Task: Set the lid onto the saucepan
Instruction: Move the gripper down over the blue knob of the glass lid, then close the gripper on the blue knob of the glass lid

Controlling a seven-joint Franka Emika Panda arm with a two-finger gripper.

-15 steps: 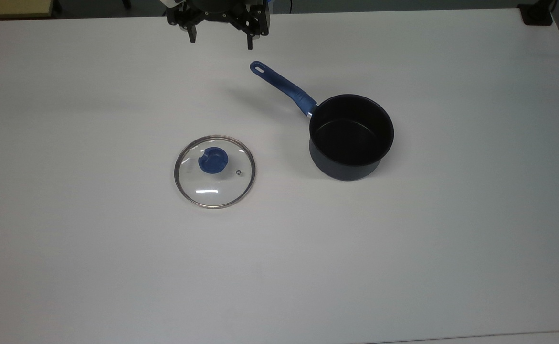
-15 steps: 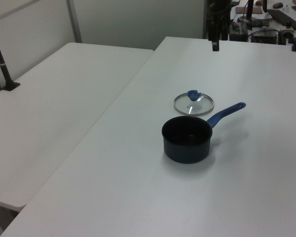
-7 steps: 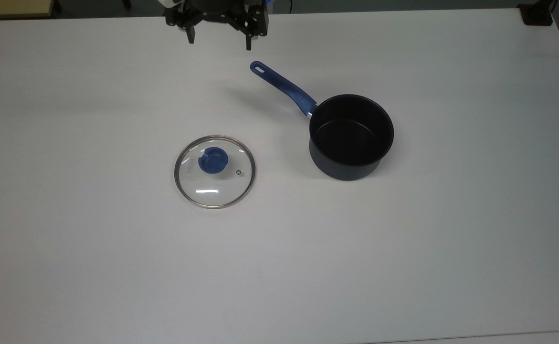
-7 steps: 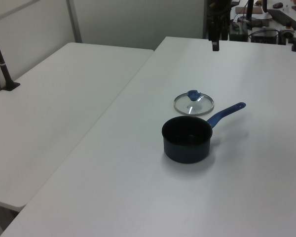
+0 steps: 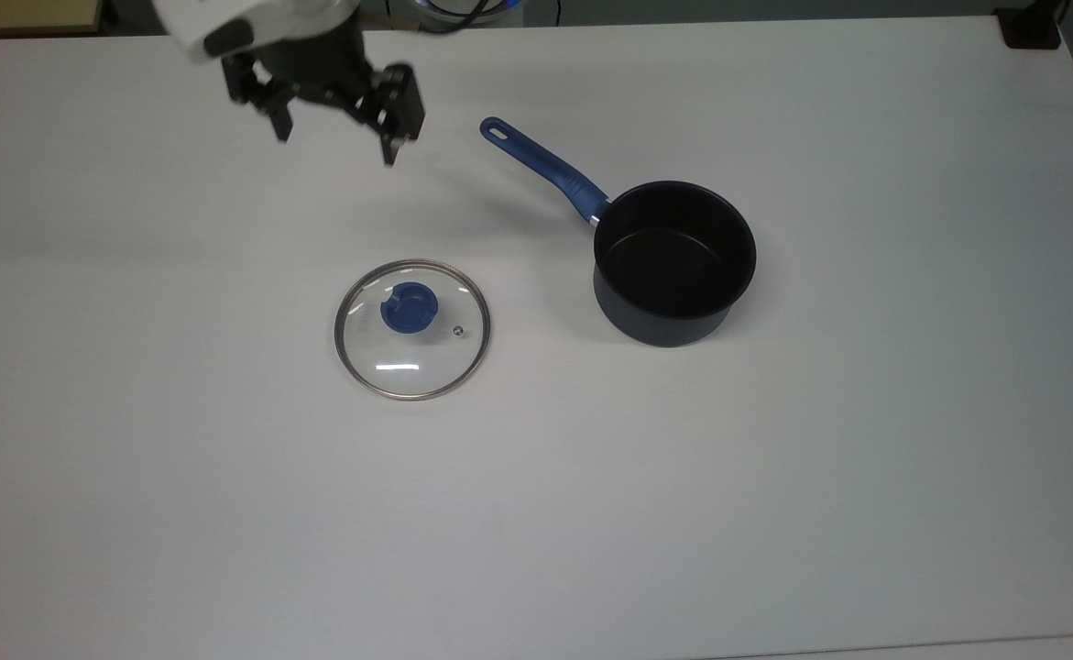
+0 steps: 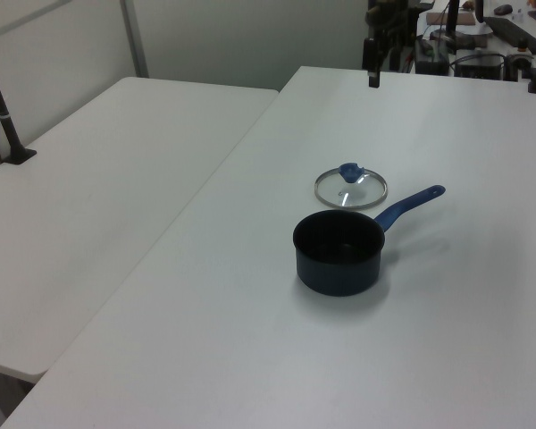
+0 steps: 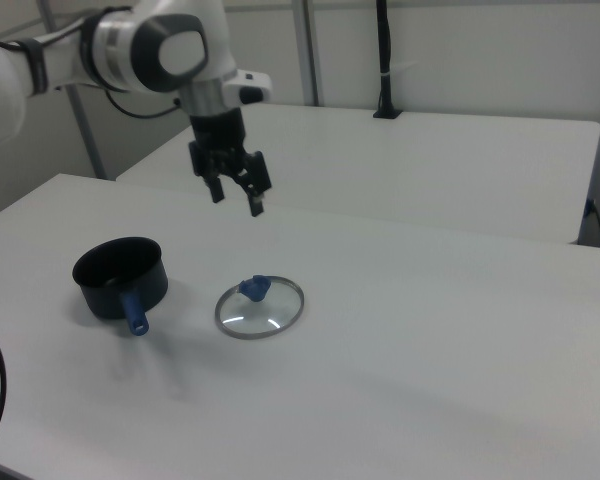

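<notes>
The white table [image 5: 774, 513] is bare w/ wide free room all round the gripper [image 5: 334, 147], which hangs above it w/ fingers spread apart, nothing held; the table's far edge is seen just behind the gripper in the top view. The saucepan [image 5: 673, 261] stands upright, well off to the gripper's right in the top view, its handle [image 5: 545, 170] pointing back toward the gripper. The lid [image 5: 412, 328] lies flat below the gripper in the top view, slightly right, apart from the pan. Glass disc w/ steel rim: judged stiff, fairly light, slippery, breakable if dropped. The blue knob [image 5: 409, 306] is judged the best hold, approx. centred; the rim sits too flush for pinching.
</notes>
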